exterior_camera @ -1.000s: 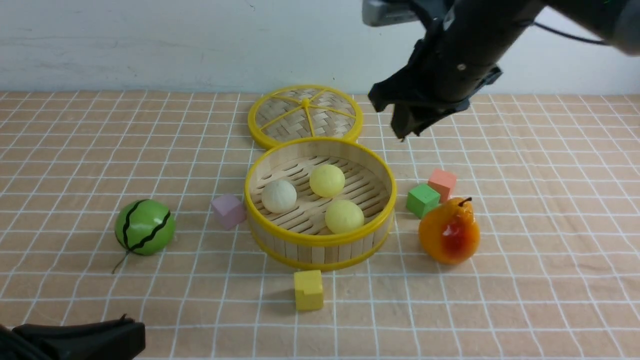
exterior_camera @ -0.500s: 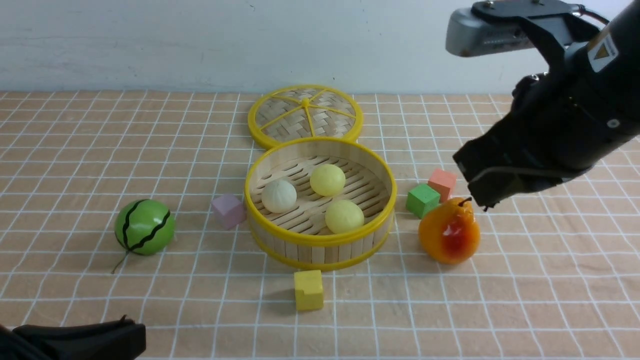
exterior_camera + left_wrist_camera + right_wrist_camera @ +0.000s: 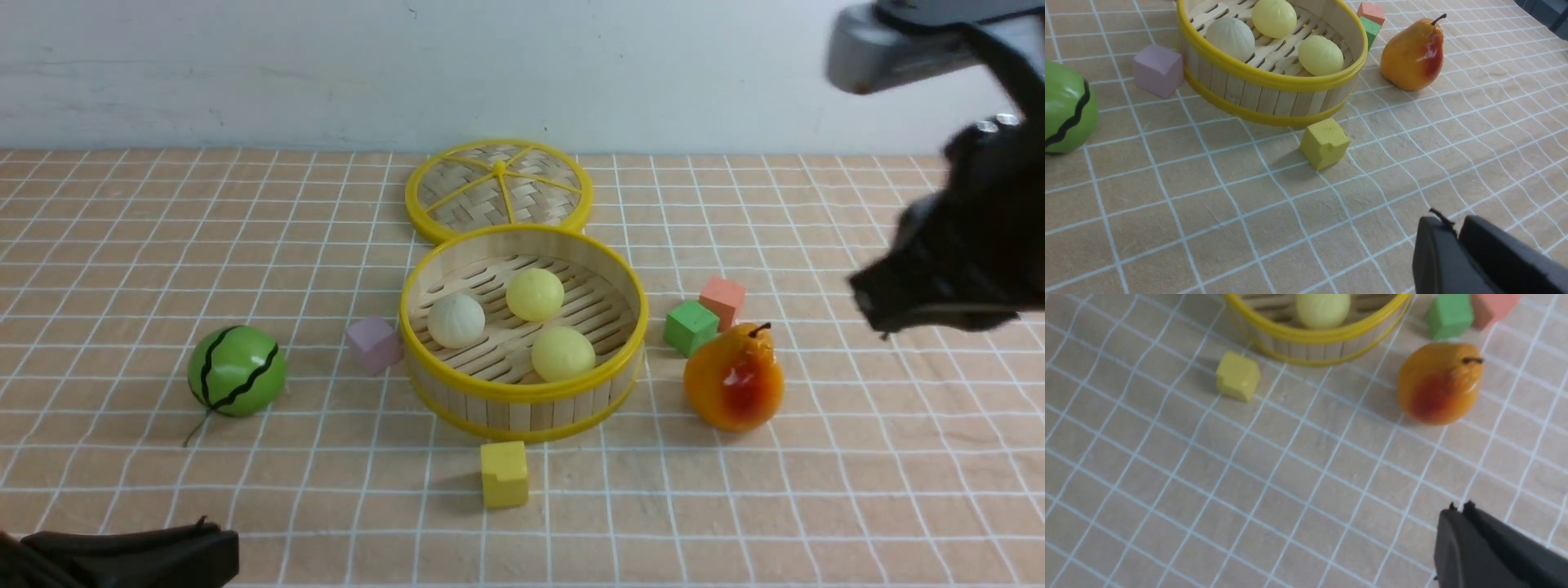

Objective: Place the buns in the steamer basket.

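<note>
The steamer basket (image 3: 522, 392) stands mid-table; it also shows in the left wrist view (image 3: 1274, 79) and partly in the right wrist view (image 3: 1314, 335). Three buns lie inside it: an off-white bun (image 3: 455, 320), a pale yellow bun (image 3: 535, 294) and another pale yellow bun (image 3: 562, 354). My right gripper (image 3: 878, 314) is shut and empty, raised at the right, well right of the basket; in its wrist view (image 3: 1457, 508) the jaws are together. My left gripper (image 3: 208, 539) is shut and empty, raised at the near left corner, also in its wrist view (image 3: 1447, 224).
The flat woven lid (image 3: 498, 189) lies behind the basket. A green striped melon (image 3: 237, 371) is at left, a purple cube (image 3: 372, 344) beside the basket, a yellow cube (image 3: 504, 473) in front. A green cube (image 3: 690, 327), a coral cube (image 3: 722, 300) and an orange pear (image 3: 735, 380) are at right.
My right arm has swung from above the basket's far right to the right and nearer, past the pear. The buns, basket and left arm have not moved.
</note>
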`<state>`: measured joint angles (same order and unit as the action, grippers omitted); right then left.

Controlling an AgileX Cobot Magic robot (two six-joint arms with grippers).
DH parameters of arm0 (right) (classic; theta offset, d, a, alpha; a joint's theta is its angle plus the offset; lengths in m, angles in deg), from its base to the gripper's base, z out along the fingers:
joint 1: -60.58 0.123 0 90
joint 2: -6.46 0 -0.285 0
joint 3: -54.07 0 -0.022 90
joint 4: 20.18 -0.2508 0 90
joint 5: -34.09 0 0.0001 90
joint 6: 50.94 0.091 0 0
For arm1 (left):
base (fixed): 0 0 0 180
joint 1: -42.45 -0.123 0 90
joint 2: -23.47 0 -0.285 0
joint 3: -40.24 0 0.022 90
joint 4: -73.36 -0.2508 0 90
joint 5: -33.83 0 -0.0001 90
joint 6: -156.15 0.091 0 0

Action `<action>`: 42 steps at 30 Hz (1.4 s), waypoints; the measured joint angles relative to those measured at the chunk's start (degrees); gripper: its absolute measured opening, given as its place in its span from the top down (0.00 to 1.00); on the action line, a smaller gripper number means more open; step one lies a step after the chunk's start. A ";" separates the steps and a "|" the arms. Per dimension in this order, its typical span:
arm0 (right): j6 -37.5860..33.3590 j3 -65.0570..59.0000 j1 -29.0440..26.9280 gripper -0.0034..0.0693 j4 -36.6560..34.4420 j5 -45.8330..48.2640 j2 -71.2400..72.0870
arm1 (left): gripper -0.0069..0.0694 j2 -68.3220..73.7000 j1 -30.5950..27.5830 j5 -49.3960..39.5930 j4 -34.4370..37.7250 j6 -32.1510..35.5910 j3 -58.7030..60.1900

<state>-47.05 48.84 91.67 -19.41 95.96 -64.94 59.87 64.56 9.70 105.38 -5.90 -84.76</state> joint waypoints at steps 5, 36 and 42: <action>0.12 -29.71 -9.19 0.97 0.00 -23.62 25.06 | 0.80 0.00 0.00 -0.05 0.00 0.00 0.00; 0.51 -72.98 -29.87 0.96 -0.04 -39.62 64.24 | 0.76 0.00 0.00 -0.50 -0.01 0.00 0.00; 0.51 -72.98 -29.87 0.95 -0.04 -39.62 64.24 | 0.76 0.00 0.00 -0.50 -0.01 0.00 0.00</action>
<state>-46.54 -24.14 61.80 -19.45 56.35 -0.70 59.87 64.56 9.20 105.37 -5.90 -84.76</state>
